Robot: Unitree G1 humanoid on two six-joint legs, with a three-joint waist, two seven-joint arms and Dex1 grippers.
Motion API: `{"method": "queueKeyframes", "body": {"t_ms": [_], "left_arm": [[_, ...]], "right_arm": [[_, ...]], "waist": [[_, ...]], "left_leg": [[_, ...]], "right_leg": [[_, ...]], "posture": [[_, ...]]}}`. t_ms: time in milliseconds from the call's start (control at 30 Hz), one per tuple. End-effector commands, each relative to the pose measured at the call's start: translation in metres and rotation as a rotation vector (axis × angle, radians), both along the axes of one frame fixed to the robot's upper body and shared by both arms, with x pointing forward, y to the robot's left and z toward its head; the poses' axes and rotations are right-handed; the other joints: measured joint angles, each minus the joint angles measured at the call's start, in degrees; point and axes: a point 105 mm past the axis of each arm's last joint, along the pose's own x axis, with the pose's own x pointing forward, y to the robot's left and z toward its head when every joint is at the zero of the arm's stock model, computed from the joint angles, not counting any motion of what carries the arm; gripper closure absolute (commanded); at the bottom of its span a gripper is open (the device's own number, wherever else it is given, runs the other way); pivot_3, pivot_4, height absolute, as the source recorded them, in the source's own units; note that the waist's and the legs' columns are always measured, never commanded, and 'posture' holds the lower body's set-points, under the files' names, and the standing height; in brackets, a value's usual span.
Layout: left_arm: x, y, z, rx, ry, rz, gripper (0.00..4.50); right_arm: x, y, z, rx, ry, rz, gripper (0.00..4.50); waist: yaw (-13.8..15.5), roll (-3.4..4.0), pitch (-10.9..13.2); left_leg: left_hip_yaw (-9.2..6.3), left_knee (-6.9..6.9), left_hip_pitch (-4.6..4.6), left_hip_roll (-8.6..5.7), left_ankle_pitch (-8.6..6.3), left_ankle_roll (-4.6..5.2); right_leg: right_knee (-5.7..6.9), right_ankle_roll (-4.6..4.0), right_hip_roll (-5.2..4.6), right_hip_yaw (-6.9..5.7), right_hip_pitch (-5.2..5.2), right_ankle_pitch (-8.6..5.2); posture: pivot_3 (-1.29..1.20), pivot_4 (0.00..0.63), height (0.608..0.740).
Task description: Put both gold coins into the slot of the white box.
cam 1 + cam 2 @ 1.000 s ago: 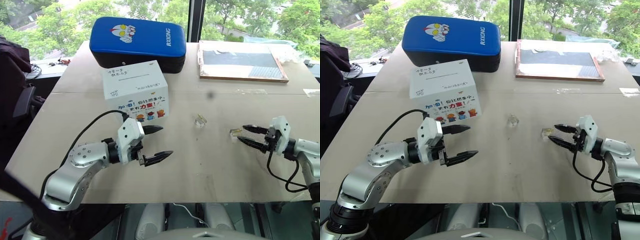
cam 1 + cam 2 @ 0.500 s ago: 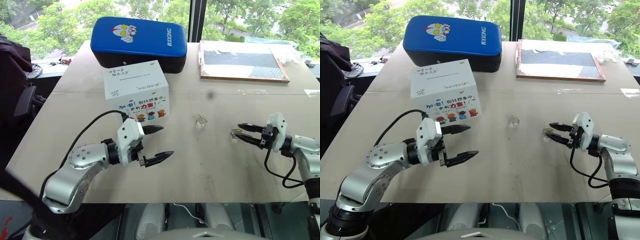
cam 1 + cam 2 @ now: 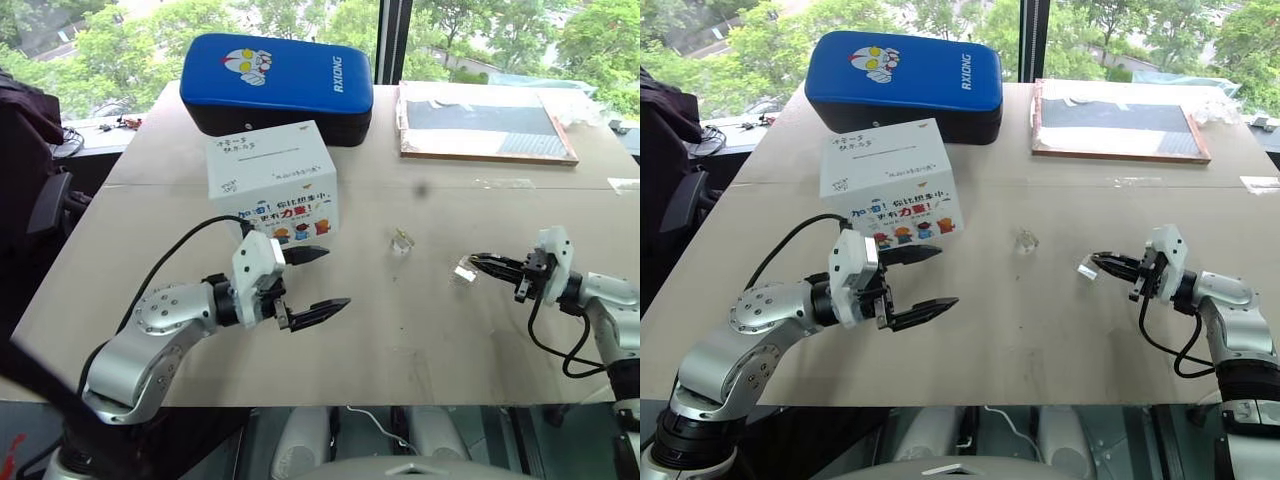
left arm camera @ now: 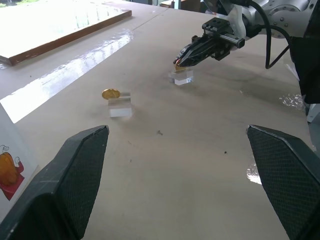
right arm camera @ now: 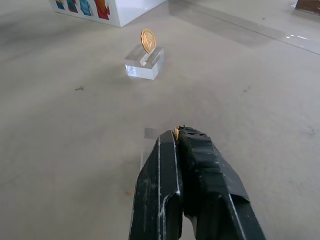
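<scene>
- Now, from the head views, the right gripper (image 3: 482,264) has its jaws pinched tight at the near gold coin, which stands in a little clear block (image 3: 463,272) on the desk (image 3: 420,340).
- Also there, the left gripper (image 3: 318,283) hangs with its jaws wide apart and empty, just in front of the white box (image 3: 272,180). The slot (image 3: 266,152) is a thin dark line on top of the box. A blue padded case (image 3: 276,80) lies behind the box.
- Next, the left wrist view shows the other gold coin (image 4: 110,93) standing on its own clear stand (image 4: 120,106), well apart from the box. It also shows the right gripper's tips shut over the first block, with a bit of gold peeking out.
- Last, the right wrist view shows a sliver of gold coin (image 5: 176,132) squeezed between the closed jaws.
- So I think the step is grabbing the first coin. The next move should be lifting it out of its block, carrying it over to the box, and lining its thin edge up with the slot.
</scene>
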Motion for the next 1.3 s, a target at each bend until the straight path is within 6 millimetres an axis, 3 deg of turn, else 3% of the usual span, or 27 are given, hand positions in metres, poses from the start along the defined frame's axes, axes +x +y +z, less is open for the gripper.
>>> {"method": "queueKeyframes", "body": {"t_ms": [33, 167, 300, 400, 500, 667, 767, 867, 1133, 1200, 1300], "left_arm": [[-0.001, -0.012, 0.022, -0.153, -0.007, -0.012, 0.00], [0.001, -0.020, 0.039, -0.373, 0.086, -0.013, 0.00], [0.000, -0.025, 0.033, -0.343, 0.098, -0.017, 0.00], [0.001, -0.025, 0.033, -0.341, 0.100, -0.015, 0.00], [0.003, -0.024, 0.030, -0.315, 0.096, -0.011, 0.00], [0.005, -0.021, 0.026, -0.297, 0.094, -0.001, 0.00], [0.006, -0.021, 0.023, -0.287, 0.092, -0.001, 0.00], [0.007, -0.023, 0.022, -0.282, 0.091, -0.008, 0.00], [0.007, -0.022, 0.021, -0.267, 0.091, -0.015, 0.00], [0.007, -0.022, 0.021, -0.264, 0.091, -0.016, 0.00], [0.008, -0.021, 0.020, -0.260, 0.089, -0.014, 0.00]], "right_arm": [[-0.004, 0.027, 0.042, 0.279, 0.012, 0.026, 4.48], [-0.014, 0.064, 0.071, 0.533, 0.089, 0.076, 4.48], [-0.018, 0.082, 0.075, 0.525, 0.073, 0.061, 4.48], [-0.015, 0.076, 0.067, 0.455, 0.046, 0.010, 4.48], [-0.009, 0.060, 0.054, 0.258, -0.078, -0.041, 4.48], [0.002, 0.027, 0.056, -0.031, -0.302, -0.109, 4.48], [0.002, 0.023, 0.053, -0.131, -0.361, -0.088, 4.48], [-0.001, 0.028, 0.047, -0.111, -0.338, -0.074, 4.48], [-0.012, 0.023, 0.010, -0.328, -0.307, -0.037, 4.48], [-0.013, 0.020, 0.003, -0.429, -0.362, -0.027, 4.48], [-0.009, 0.020, 0.007, -0.441, -0.466, -0.065, 4.48]], "waist": [[-0.04, 0.00, 0.00], [-0.07, 0.00, 0.00], [0.05, 0.00, 0.00], [0.19, 0.00, 0.00], [0.09, 0.00, 0.00], [0.03, 0.00, 0.00], [-0.12, 0.00, 0.00], [-0.21, 0.00, 0.00], [0.14, 0.00, 0.00], [0.08, 0.00, 0.00], [-0.11, 0.00, 0.00]], "left_leg": [[-0.01, 0.00, 0.00, 0.00, 0.00, 0.00], [-0.13, 0.04, -0.02, 0.03, 0.00, 0.00], [-0.18, 0.04, -0.01, 0.02, 0.00, 0.00], [-0.15, 0.04, -0.01, -0.12, 0.00, 0.00], [-0.04, 0.06, -0.01, -0.19, 0.00, 0.00], [-0.03, 0.06, 0.00, -0.16, 0.00, 0.01], [-0.05, 0.05, 0.02, -0.10, 0.00, 0.00], [-0.05, 0.05, 0.03, -0.06, 0.00, 0.00], [-0.02, 0.07, 0.02, -0.09, 0.01, 0.00], [-0.01, 0.07, 0.02, -0.10, 0.01, 0.00], [0.01, 0.07, 0.05, -0.10, 0.01, 0.00]], "right_leg": [[0.02, 0.00, -0.02, 0.01, 0.00, 0.00], [0.11, 0.00, -0.22, 0.13, 0.00, 0.01], [0.23, 0.00, -0.19, 0.10, -0.01, 0.00], [0.22, 0.00, -0.05, 0.00, 0.00, 0.00], [0.17, 0.01, -0.07, 0.00, 0.00, 0.00], [0.13, 0.02, 0.04, 0.00, -0.01, -0.01], [0.14, 0.01, 0.13, 0.01, -0.01, -0.01], [0.15, 0.01, 0.17, 0.03, -0.01, -0.01], [0.14, 0.00, 0.08, 0.06, 0.00, -0.02], [0.13, 0.00, 0.06, 0.07, 0.00, -0.02], [0.14, 0.00, 0.08, 0.07, 0.00, -0.02]], "posture": [[0.00, 0.150, 0.740], [0.00, 0.150, 0.740], [0.00, 0.150, 0.740], [0.00, 0.150, 0.740], [0.00, 0.150, 0.740], [0.00, 0.150, 0.740], [0.00, 0.150, 0.740], [0.00, 0.150, 0.740], [0.00, 0.150, 0.740], [0.00, 0.150, 0.740], [0.00, 0.150, 0.740]]}}
